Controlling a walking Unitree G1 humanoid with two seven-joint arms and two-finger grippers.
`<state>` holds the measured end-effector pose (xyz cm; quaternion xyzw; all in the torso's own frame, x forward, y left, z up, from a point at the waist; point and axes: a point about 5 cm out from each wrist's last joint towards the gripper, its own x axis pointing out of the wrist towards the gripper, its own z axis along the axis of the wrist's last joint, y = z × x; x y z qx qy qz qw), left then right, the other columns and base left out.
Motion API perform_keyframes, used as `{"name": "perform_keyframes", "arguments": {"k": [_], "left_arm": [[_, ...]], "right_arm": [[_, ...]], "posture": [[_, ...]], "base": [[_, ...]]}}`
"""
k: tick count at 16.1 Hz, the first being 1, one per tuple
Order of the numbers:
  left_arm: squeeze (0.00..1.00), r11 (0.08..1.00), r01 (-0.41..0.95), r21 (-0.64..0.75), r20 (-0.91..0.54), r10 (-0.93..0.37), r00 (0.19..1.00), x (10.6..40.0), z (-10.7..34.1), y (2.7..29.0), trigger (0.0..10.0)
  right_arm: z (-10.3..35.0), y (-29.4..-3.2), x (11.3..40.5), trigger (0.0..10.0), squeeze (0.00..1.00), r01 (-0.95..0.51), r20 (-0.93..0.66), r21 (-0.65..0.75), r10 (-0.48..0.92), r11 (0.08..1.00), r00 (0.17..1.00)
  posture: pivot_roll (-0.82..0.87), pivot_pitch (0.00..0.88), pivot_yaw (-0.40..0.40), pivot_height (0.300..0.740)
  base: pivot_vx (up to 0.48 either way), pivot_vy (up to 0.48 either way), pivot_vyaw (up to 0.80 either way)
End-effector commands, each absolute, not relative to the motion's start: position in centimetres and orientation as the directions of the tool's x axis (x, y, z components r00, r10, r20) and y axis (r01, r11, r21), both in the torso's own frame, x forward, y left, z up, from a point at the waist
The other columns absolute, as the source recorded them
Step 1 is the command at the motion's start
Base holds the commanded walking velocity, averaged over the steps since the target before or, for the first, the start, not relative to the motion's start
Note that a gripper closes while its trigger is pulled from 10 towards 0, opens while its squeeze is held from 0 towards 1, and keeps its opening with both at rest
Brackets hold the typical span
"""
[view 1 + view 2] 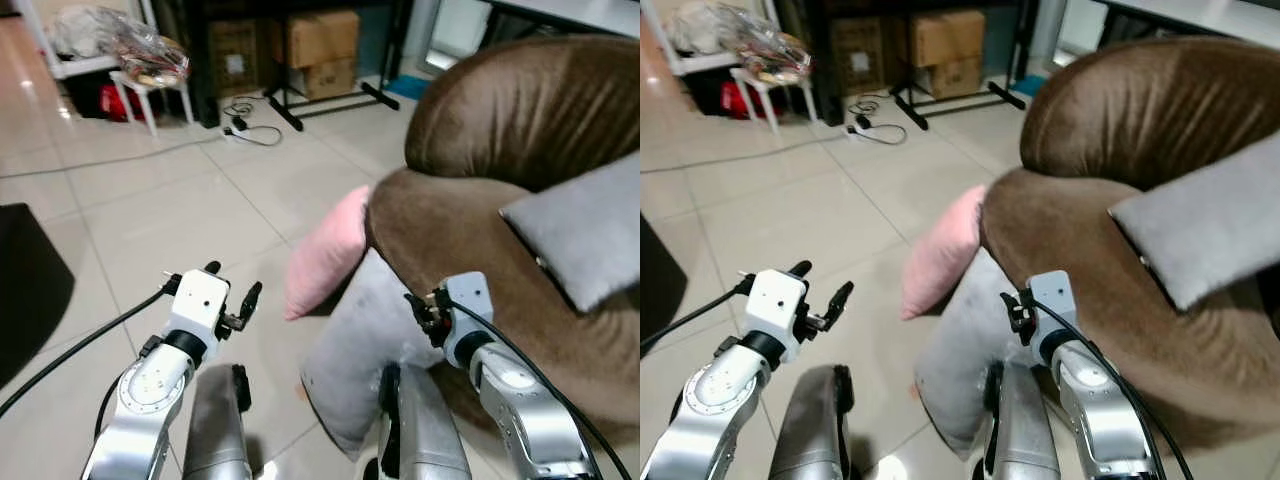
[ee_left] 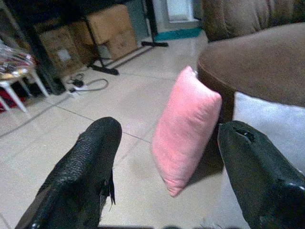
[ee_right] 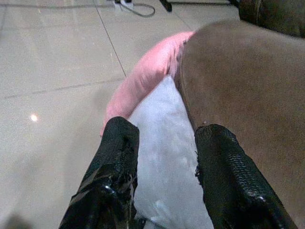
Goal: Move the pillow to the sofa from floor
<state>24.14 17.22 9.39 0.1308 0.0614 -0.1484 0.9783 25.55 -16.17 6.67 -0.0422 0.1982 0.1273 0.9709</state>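
Pink pillow (image 2: 186,129) beyond left claw (image 2: 167,176)

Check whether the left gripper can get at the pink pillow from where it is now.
Probably yes: the open left gripper faces the pink pillow, which leans on the sofa, with only bare floor between.

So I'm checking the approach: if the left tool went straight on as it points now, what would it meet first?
Most likely the pink pillow, standing on edge against the brown sofa, roughly centred ahead of the open left tool; depth is unclear.
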Motion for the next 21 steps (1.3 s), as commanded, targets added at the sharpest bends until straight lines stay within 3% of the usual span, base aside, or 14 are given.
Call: {"name": "perform_keyframes", "arguments": {"k": [1, 5, 6, 11, 17, 18, 21], "left_arm": [[0.0, 0.914, 0.324, 0.244, -0.143, -0.296, 0.944, 24.4, 9.7, 16.8, 10.0], [0.0, 0.912, 0.331, 0.243, -0.147, -0.302, 0.942, 24.4, 9.6, 16.7, 10.0], [0.0, 0.908, 0.342, 0.242, -0.152, -0.312, 0.938, 24.5, 9.6, 16.6, 10.0], [0.0, 0.873, 0.429, 0.234, -0.181, -0.394, 0.901, 24.6, 9.4, 16.1, 10.0], [0.0, 0.748, 0.645, 0.156, -0.242, -0.604, 0.759, 24.8, 8.4, 14.3, 10.0], [0.0, 0.722, 0.677, 0.142, -0.277, -0.627, 0.728, 24.6, 8.0, 14.2, 10.0], [0.0, 0.711, 0.692, 0.122, -0.295, -0.64, 0.71, 24.4, 7.7, 14.2, 10.0]], "right_arm": [[6.9, -16.2, 25.9, 10.0, 0.0, -0.278, -0.386, -0.033, 0.244, 0.96, 0.89], [6.6, -15.6, 26.4, 10.0, 0.0, -0.305, -0.384, -0.007, 0.279, 0.952, 0.88], [6.5, -14.8, 27.0, 10.0, 1.0, -0.333, -0.373, 0.061, 0.331, 0.941, 0.867], [6.1, -14.6, 29.2, 10.0, 1.0, -0.319, -0.345, 0.023, 0.307, 0.947, 0.887], [3.8, -13.9, 31.9, 10.0, 1.0, -0.253, -0.483, -0.086, 0.181, 0.964, 0.857], [2.7, -13.3, 31.9, 10.0, 0.0, -0.274, -0.552, -0.113, 0.169, 0.955, 0.817], [1.5, -13.1, 31.6, 10.0, 0.0, -0.255, -0.606, -0.123, 0.131, 0.959, 0.785]], "posture": [[0.0, 0.0, -0.039, 0.454], [0.01, 0.0, -0.039, 0.429], [0.01, 0.0, -0.039, 0.429], [0.02, 0.0, -0.035, 0.429], [0.04, 0.0, -0.031, 0.429], [0.04, 0.0, -0.036, 0.429], [0.06, 0.0, -0.042, 0.429]], "base": [[0.0, 0.0, 0.0], [0.0, 0.0, 0.0], [0.0, 0.0, 0.0], [0.0, 0.0, 0.0], [0.0, 0.0, 0.0], [0.0, 0.0, 0.0], [0.0, 0.0, 0.0]]}}
